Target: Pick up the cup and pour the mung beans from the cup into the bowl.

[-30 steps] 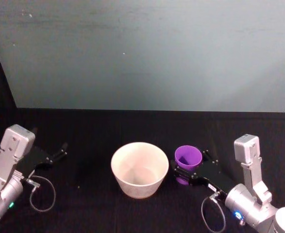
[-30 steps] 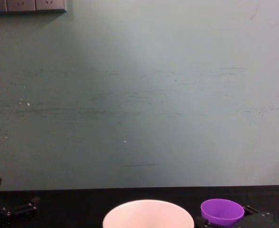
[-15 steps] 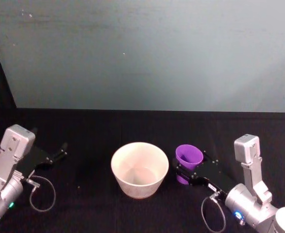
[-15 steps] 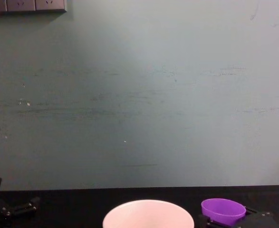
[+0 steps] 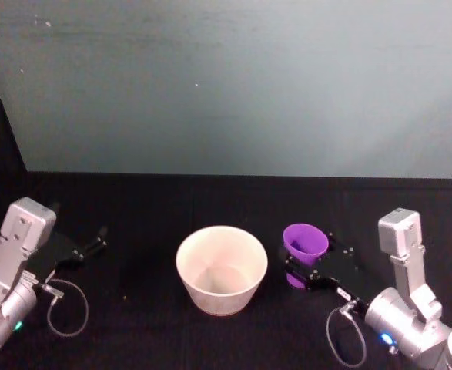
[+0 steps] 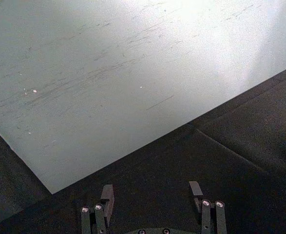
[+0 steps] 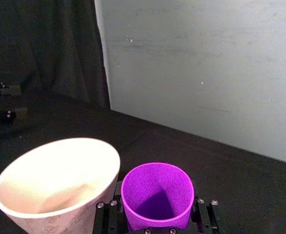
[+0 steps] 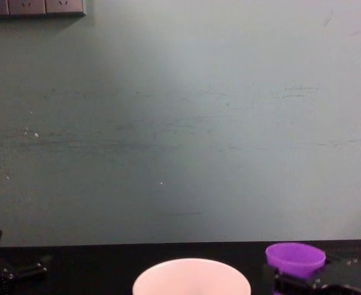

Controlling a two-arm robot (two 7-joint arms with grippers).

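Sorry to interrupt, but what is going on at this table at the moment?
The right gripper is shut on the small bright purple plastic cup, holding it close beside the wide pale pinkish-white bowl on the black table. Pouring has not begun: the bowl looks bare inside. The left gripper is parked open at the robot's left, idle.

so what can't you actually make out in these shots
cup: floor shadowed in the right wrist view, beans not discernible.
bowl: base cut off by the chest view's bottom edge.
right end effector: fingertips merge with the black table in the head view.
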